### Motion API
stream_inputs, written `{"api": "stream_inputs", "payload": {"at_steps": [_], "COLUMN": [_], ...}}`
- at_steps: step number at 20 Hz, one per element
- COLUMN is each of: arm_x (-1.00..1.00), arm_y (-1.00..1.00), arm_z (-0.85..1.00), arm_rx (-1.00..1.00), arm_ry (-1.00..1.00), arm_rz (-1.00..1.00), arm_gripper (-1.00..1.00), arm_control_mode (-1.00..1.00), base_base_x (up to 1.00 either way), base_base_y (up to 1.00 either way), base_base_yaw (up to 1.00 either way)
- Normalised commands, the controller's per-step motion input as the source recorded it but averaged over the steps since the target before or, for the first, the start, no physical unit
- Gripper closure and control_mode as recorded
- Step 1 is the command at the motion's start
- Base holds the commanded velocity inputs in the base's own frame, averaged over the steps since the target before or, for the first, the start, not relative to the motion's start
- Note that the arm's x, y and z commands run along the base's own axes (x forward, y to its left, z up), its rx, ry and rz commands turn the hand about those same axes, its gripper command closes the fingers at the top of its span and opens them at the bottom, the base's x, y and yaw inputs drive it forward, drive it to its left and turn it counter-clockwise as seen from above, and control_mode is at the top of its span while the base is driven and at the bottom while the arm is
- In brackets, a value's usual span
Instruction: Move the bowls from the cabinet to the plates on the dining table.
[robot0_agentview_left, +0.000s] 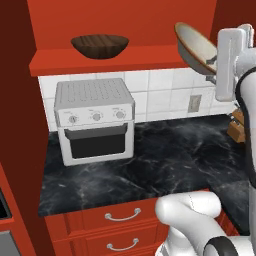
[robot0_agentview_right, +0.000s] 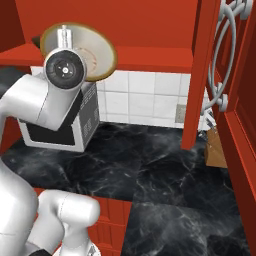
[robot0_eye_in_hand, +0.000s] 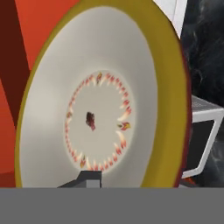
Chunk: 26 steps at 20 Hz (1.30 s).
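Cream bowl (robot0_agentview_left: 196, 47): tipped on edge, held up in the air just off the shelf's right end.
Gripper (robot0_eye_in_hand: 89, 177): pinched on the cream bowl's rim.
Wood bowl (robot0_agentview_left: 99, 46): sat upright on the cabinet shelf (robot0_agentview_left: 55, 62).
Oven (robot0_agentview_left: 95, 121): stood on the counter (robot0_agentview_left: 165, 155) below.
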Motion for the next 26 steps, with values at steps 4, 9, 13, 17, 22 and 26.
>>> {"api": "stream_inputs", "payload": {"at_steps": [4, 9, 13, 17, 22, 26], "arm_x": [-0.77, -0.84, -0.88, -0.94, -0.81, -0.67], "arm_y": [-0.04, 0.01, 0.16, 0.18, 0.17, 0.25], "arm_z": [0.58, 0.39, 0.18, 0.00, -0.03, -0.05], "arm_rx": [-0.13, -0.16, -0.20, -0.21, -0.15, -0.13], "arm_ry": [0.08, 0.06, 0.04, 0.03, 0.00, 0.00], "arm_rz": [0.20, 0.11, 0.08, 0.08, 0.05, 0.02], "arm_gripper": [1.00, 1.00, 1.00, 1.00, 1.00, 1.00], "arm_control_mode": [-1.00, -1.00, -1.00, -1.00, -1.00, -1.00], "base_base_x": [0.00, 0.00, 0.00, 0.00, 0.00, 0.00], "base_base_y": [0.00, 0.00, 0.00, 0.00, 0.00, 0.00], "base_base_yaw": [0.00, 0.00, 0.00, 0.00, 0.00, 0.00]}}
